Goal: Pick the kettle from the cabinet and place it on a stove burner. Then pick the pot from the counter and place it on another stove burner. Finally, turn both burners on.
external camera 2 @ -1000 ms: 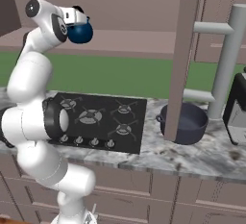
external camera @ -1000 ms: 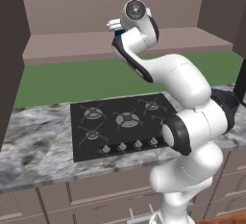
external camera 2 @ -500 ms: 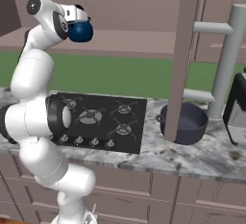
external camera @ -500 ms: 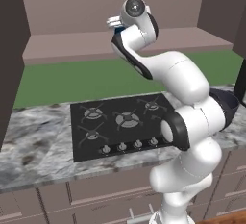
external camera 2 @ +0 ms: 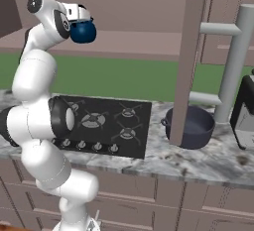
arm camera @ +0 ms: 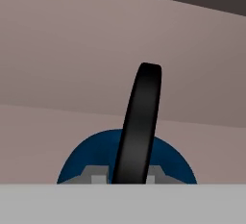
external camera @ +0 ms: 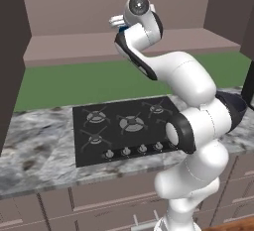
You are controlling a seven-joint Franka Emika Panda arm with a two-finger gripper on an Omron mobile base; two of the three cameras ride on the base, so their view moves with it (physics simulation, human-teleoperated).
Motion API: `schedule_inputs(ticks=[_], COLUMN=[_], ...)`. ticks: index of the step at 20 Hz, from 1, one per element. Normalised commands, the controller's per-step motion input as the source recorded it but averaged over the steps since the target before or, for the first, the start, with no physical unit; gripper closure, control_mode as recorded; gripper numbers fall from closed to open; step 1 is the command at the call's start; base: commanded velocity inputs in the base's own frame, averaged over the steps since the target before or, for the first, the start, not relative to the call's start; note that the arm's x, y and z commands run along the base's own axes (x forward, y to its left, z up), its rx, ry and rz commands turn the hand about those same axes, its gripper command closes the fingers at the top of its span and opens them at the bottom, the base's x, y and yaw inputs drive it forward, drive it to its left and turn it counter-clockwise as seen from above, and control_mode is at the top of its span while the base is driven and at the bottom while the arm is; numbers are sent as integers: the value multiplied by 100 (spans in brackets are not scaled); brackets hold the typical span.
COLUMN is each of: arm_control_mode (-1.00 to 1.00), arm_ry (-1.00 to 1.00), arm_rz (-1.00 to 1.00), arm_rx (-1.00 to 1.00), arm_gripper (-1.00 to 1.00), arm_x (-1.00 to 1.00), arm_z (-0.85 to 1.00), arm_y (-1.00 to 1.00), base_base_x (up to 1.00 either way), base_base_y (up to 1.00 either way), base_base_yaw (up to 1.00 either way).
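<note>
The gripper (external camera 2: 83,21) is seen up at the cabinet (external camera 2: 129,41) shelf, jaws drawn nearly together on the black loop handle of the kettle (external camera 2: 83,31); in the hand view the handle runs straight up between the finger tips w/ the blue body of the kettle (arm camera: 127,158) just beyond. In the right base view the kettle hangs under the hand at shelf level; whether its base touches the shelf can't be told. The pot (external camera 2: 190,127) is sat on the counter (external camera 2: 198,160) to the right of the cooktop (external camera 2: 106,123), partly behind a brown upright panel; 5 burners are free, knobs along the front edge. Step judged: kettle grasped, not yet carried to a burner; pot and knobs untouched, so the task is judged early. Risks: the grip is on a thin curved handle, so the kettle could swing or pivot about the pads when lifted out, and slip if the pinch is off-centre. The body could be clipped against the shelf lip if it is pulled forward before being raised. On the way down, a tilted kettle could be set crooked on a spoked grate (external camera: 131,122) and tip. If a burner nearest the pot side is used, room for the wider pot may be tight, approx 2 grates being needed apart
</note>
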Motion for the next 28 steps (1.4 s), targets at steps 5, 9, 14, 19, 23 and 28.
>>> schedule_inputs(ticks=[5,9,14,19,23,28], arm_control_mode=[-100,-100,-100,-100,-100,-100], arm_ry=[0,0,-3,-5,-3,-3], arm_rz=[0,0,0,-2,-6,-5], arm_rx=[0,0,0,0,0,0], arm_gripper=[100,100,100,100,100,100], arm_x=[0,0,-10,-32,-45,-51], arm_z=[0,0,0,0,0,0], arm_y=[0,0,0,0,7,17], base_base_x=[0,0,0,0,0,0], base_base_y=[0,0,0,0,0,0], base_base_yaw=[0,0,0,0,0,0])
